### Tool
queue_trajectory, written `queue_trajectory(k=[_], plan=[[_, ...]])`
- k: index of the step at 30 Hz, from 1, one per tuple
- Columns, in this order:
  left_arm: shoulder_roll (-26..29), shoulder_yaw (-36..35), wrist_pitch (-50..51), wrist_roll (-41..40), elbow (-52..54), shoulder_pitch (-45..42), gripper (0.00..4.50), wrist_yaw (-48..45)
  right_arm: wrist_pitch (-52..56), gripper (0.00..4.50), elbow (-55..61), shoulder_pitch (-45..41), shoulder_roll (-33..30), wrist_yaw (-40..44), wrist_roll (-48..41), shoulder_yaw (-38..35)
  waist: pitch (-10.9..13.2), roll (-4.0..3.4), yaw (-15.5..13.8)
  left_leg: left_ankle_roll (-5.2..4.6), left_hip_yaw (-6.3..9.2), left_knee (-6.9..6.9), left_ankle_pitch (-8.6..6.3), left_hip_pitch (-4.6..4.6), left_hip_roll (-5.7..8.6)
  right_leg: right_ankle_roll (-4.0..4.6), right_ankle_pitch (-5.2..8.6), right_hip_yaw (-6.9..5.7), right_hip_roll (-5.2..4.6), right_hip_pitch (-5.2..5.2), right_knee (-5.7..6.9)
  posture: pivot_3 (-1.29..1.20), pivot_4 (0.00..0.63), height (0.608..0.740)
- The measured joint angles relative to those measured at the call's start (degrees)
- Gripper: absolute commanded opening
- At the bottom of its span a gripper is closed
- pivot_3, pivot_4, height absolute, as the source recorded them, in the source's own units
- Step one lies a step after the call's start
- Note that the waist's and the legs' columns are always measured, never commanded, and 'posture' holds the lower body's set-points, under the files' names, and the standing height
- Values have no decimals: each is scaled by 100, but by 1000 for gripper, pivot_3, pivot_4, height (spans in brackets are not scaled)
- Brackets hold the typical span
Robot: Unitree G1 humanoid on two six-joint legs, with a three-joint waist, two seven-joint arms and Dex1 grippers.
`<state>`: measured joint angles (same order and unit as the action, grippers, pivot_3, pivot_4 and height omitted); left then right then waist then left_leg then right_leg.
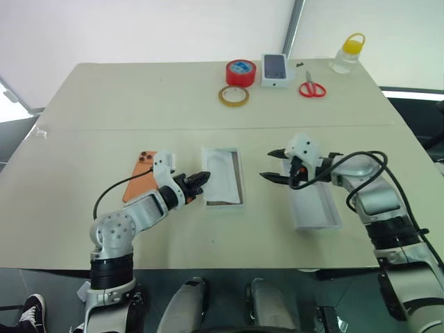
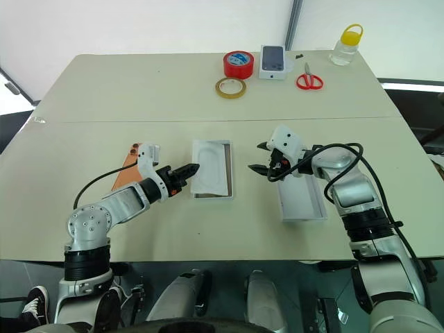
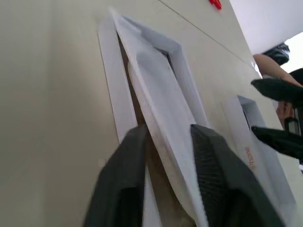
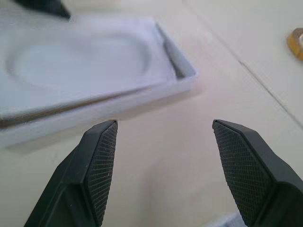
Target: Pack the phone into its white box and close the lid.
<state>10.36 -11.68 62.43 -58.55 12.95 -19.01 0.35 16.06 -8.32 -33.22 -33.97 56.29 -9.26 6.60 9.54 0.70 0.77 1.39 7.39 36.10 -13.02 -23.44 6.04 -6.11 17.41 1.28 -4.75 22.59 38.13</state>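
Phone [image 1: 141,175] lies far-left, long axis near-far, just left of L gripper [image 1: 202,180], the closer arm. L jaws partly open around the sheet's edge in white box [image 1: 239,182]. R gripper [image 1: 272,165] wide, empty; lid [image 1: 316,208] right.

Head eyes look down over the table [image 1: 104,104]; both wrist cameras closely share the white box [image 3: 113,94].
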Motion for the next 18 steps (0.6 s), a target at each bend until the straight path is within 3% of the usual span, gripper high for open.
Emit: queue_trajectory(k=[7, 10, 15, 18], plan=[[422, 27, -30, 93, 47, -89, 2299, -298, 106, 3370, 233, -49, 575, -314, -120, -7, 0, 0, 1, 4, 2, -3, 2, 0, 0, 0, 0, 0, 1, 3, 1, 0, 150, 740], [785, 112, -352, 468, 171, -82, 2373, -599, 248, 2507, 486, -47, 883, -395, -129, 180, 0, -1, 9, 8, 3, -7, 5, 0, -1, 1, 0, 1, 2, 6, 2, 0, 150, 740], [1485, 183, -1482, 1407, 389, 100, 2373, -1336, 305, 60, 681, 27, 1059, -467, 107, 756, 0, -3, -3, 9, 2, -11, 5, 0, 1, 2, 0, 2, -1, 8, -1, 0, 150, 740], [1737, 137, -2274, 1919, 454, 525, 2373, -1841, 167, 60, 635, 2, 1128, -616, 539, 1169, 0, -5, 4, 9, 2, -16, 5, 0, 0, 3, 0, 4, -2, 10, -1, 0, 150, 740]])
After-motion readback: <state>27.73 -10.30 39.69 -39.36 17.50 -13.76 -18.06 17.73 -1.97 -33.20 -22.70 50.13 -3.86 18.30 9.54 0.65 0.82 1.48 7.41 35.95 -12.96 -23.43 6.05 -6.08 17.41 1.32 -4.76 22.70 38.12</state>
